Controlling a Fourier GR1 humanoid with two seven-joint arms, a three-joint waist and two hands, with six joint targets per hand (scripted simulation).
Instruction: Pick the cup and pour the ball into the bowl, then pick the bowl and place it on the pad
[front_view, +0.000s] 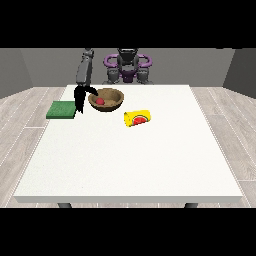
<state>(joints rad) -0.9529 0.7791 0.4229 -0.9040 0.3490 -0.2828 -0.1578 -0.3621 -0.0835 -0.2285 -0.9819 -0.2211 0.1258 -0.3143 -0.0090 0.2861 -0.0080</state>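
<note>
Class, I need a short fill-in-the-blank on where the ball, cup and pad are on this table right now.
1. The red ball lies inside the ____.
2. The yellow cup lies on its ____.
3. The green pad sits at the view's ____ table edge, beside the black hand.

Missing words: bowl; side; left

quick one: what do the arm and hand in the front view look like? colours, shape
Only one arm shows, at the view's left: a slim grey arm of rounded segments, ending in an all-black hand with thin fingers. No cables, markings or sleeves can be made out. Behind it, the torso is dark grey with purple ring-shaped parts. The other arm and hand are not in view.
</note>
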